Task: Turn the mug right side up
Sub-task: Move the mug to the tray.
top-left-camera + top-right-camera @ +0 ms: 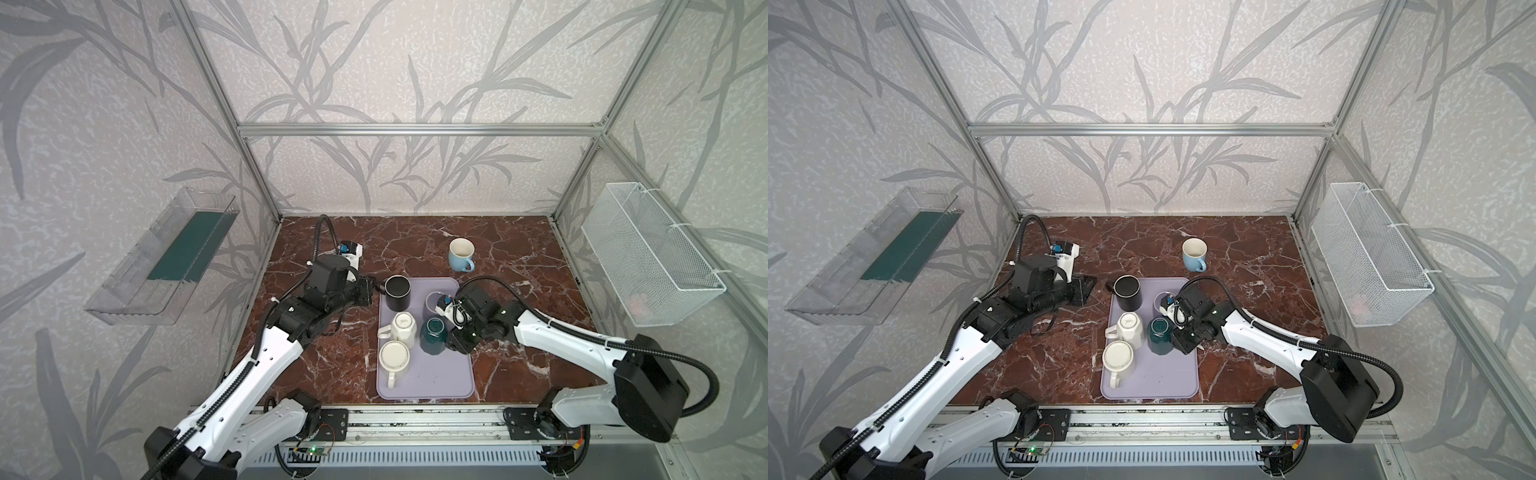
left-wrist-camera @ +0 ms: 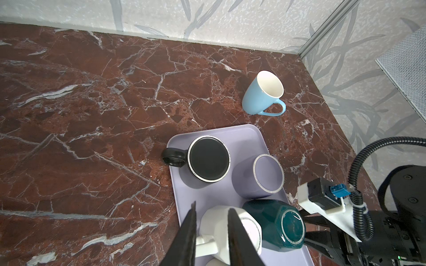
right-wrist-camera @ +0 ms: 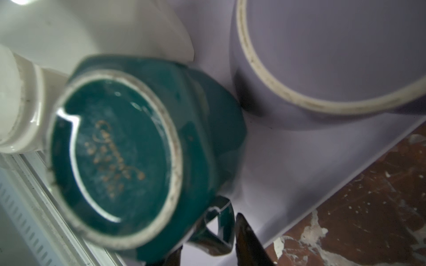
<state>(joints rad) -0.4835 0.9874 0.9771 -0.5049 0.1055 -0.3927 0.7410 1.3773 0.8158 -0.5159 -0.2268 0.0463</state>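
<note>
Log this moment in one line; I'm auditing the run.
stage: pre-grasp | teal mug: upside down on tray | right gripper: jaws astride its handle, grip unclear | left gripper: open, empty | blue mug: upright, off tray

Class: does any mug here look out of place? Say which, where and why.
The blue mug stands out: it sits alone on the table beyond the tray, mouth up, while the tray's five mugs rest upside down.

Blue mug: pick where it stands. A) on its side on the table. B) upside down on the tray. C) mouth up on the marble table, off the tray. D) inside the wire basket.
C: the blue mug stands mouth up on the table, apart from the tray.
</note>
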